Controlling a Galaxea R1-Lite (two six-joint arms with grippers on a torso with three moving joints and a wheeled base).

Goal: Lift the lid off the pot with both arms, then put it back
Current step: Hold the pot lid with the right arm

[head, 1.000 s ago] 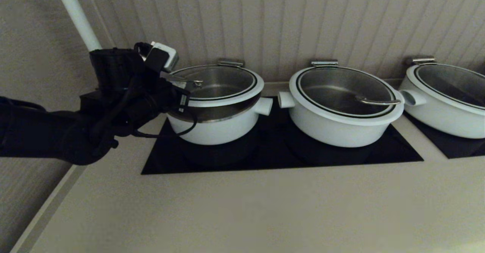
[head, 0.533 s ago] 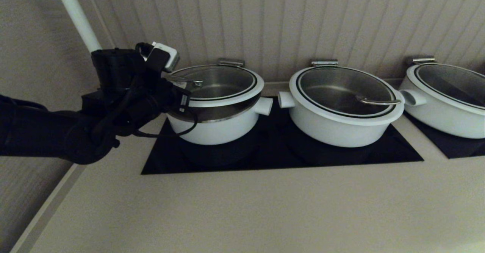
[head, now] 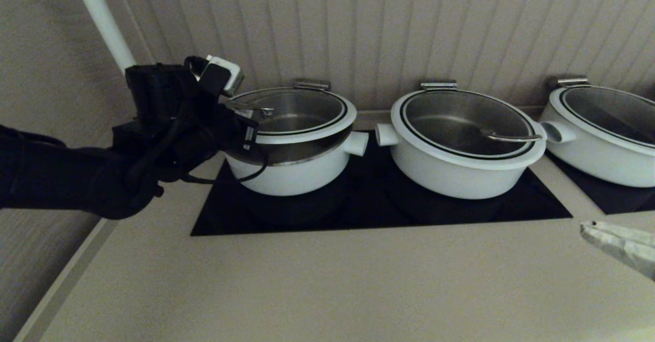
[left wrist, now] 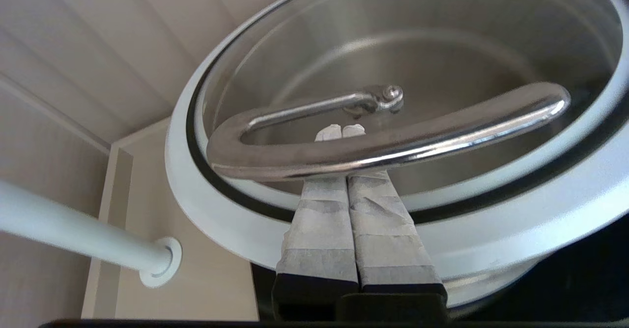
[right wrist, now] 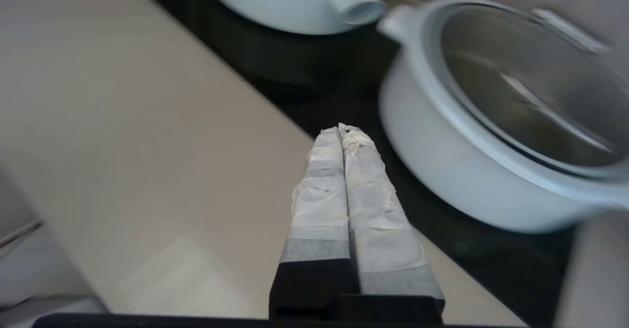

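Observation:
The lid [head: 317, 131] hangs tilted a little above the pot [head: 291, 175], and the pot's steel rim shows in the gap beneath it. My left gripper [head: 250, 110] is shut, its taped fingers pressed together and slid under the lid's steel wire handle [left wrist: 393, 149], which rests across them. In the left wrist view the fingertips of the left gripper [left wrist: 340, 132] show past the handle, above the glass. My right gripper [head: 586, 227] is shut and empty, low over the counter at the right edge, far from the lid. It also shows in the right wrist view [right wrist: 341, 130].
A wider white pot [head: 460, 168] with its lid stands right of the task pot on the black cooktop [head: 378, 214]; it shows in the right wrist view [right wrist: 467, 180]. A third pot [head: 598, 147] is at far right. A white pipe [head: 102, 19] rises behind my left arm.
My right gripper has come into the head view at the lower right edge. My left arm has stayed in place with the lid's handle on its fingers.

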